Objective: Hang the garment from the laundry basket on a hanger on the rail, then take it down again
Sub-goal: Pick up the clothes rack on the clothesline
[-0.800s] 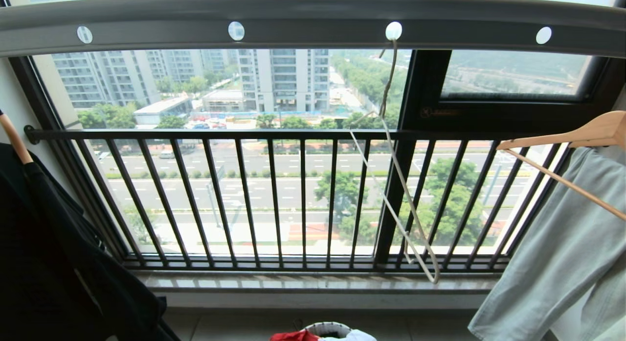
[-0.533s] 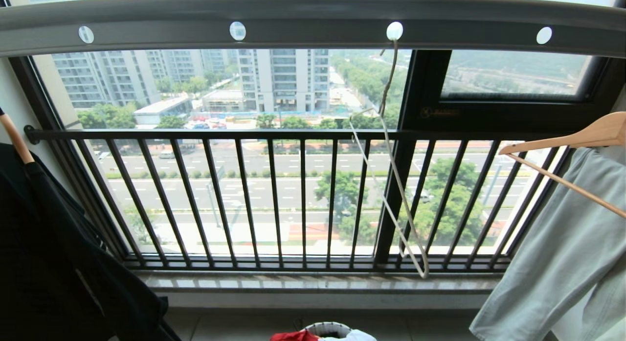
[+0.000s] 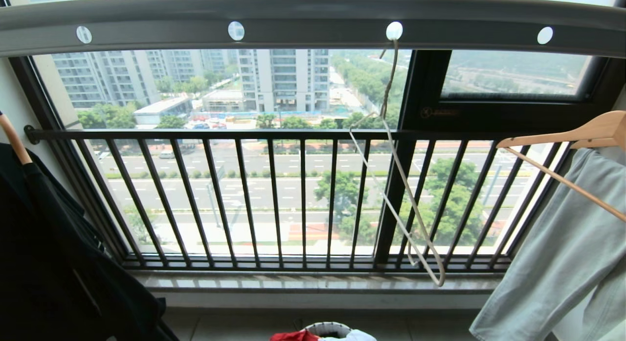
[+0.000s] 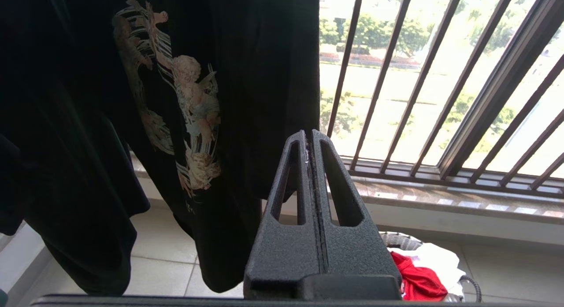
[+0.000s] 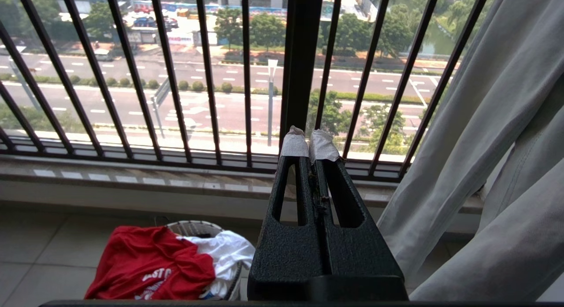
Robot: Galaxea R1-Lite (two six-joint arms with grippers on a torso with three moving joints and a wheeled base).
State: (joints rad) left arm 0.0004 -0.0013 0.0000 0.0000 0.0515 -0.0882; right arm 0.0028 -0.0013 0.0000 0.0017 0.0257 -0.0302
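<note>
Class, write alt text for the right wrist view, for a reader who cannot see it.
The right tool, shut and empty, points at a barred window. Below it a red T-shirt drapes over a small laundry basket on the floor, and pale grey-green cloth hangs alongside.

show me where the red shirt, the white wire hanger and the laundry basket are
red shirt (image 5: 150, 265), right wrist view, middle of the crumpled cloth.
white wire hanger (image 3: 408, 189), head view, long wire side.
laundry basket (image 5: 194, 228), right wrist view, far rim.
</note>
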